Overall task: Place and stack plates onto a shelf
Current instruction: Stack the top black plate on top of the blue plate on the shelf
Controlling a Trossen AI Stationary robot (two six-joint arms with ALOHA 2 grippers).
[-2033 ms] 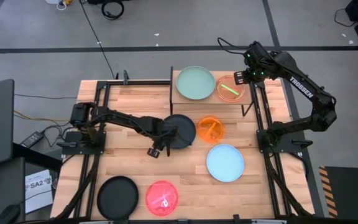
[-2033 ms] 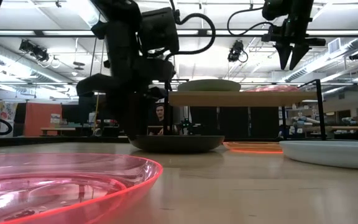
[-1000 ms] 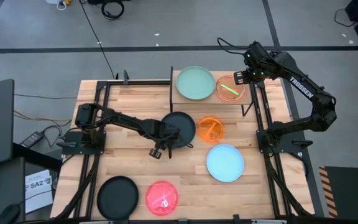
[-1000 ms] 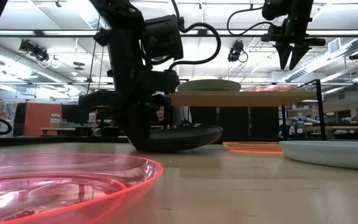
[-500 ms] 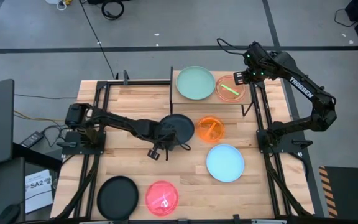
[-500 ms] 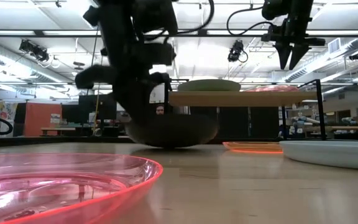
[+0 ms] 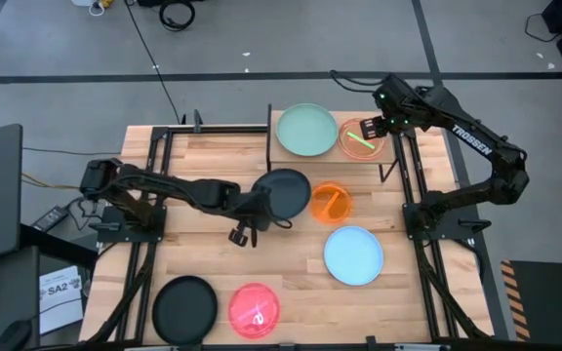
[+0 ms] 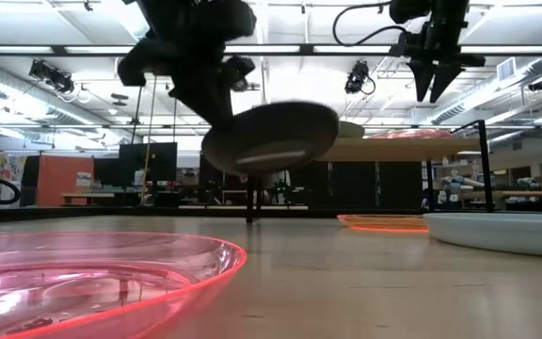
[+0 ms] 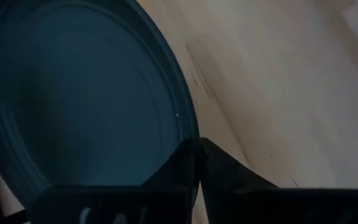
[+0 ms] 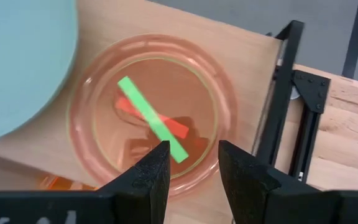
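My left gripper (image 7: 260,209) is shut on a black plate (image 7: 285,192), which hangs above the table's middle, near the shelf (image 7: 392,152); the low view shows the black plate (image 8: 271,137) tilted and clear of the wood. On the shelf rest a pale green plate (image 7: 306,130) and a translucent pink plate (image 7: 361,139) with a green strip. My right gripper (image 10: 191,168) hovers open above the pink plate (image 10: 148,118), touching nothing. My left gripper pinches the black plate's rim (image 9: 188,134) between its two fingers, on the side toward the table's near left. The fingers (image 9: 219,165) reach in from the left, slanting down. The plate is lifted clear of the table and tilted, its free side lower.
On the table lie an orange plate (image 7: 332,203), a light blue plate (image 7: 353,254), a second black plate (image 7: 185,308) and a red plate (image 7: 254,310) near the front edge. Black metal frames (image 7: 413,195) run along both table sides.
My left gripper has raised the black plate off the table and carried it a little toward the far edge and the shelf. One side tipped up first, and now the whole plate hangs tilted in the air. My right arm has shifted slightly toward the table's left.
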